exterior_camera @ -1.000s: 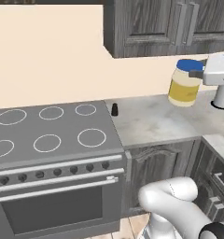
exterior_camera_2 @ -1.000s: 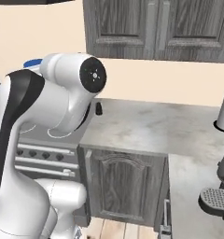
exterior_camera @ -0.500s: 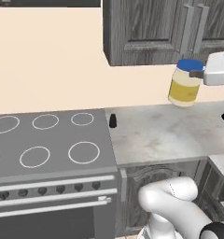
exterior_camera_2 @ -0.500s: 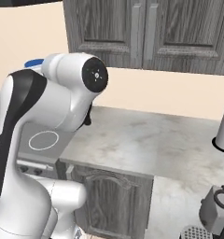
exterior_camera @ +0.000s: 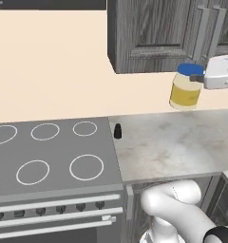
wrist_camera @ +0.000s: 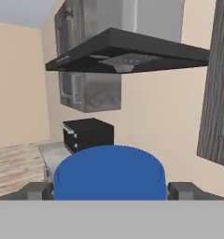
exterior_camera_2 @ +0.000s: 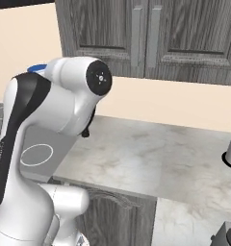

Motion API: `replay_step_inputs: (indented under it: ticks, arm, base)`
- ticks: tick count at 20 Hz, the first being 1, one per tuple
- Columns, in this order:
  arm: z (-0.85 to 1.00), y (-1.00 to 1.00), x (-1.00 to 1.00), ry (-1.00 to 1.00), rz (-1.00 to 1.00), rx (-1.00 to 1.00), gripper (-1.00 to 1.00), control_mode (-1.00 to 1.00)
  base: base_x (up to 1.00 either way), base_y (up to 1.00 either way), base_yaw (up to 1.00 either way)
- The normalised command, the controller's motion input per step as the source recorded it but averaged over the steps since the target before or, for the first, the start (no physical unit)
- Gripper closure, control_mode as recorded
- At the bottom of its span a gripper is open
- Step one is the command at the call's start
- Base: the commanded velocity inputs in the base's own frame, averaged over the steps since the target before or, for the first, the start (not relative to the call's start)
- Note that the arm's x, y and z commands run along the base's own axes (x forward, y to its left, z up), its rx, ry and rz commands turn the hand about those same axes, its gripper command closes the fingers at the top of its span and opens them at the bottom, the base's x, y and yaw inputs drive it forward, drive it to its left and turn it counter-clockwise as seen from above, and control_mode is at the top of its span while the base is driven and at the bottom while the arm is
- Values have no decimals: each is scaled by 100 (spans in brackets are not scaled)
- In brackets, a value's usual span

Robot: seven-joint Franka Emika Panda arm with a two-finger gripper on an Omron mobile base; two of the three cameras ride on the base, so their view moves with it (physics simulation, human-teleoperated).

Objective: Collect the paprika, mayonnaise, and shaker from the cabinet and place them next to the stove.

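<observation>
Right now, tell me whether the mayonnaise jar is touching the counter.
Apart. In the left base view the mayonnaise hangs in the pincer in front of the wall, its base clearly above the counter.

Bare counter [exterior_camera: 182,142] beside shaker [exterior_camera: 118,131]

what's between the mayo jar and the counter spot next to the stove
Nothing visible. The gripper holds the mayonnaise in the air above the counter; beside the stove stands just the small shaker, with bare counter beyond it.
</observation>
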Motion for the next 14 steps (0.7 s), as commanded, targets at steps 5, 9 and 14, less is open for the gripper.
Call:
replay_step_inputs:
  ticks: [5,9,14]
  arm:
    - [-94,2,1,-3,0,-1,100,-100]
    - [-100,11,20,0,0,-4,100,-100]
    - [-90,22,53,0,3,-4,100,-100]
  base:
    - [0,0,0]
    - [0,0,0]
    - [0,0,0]
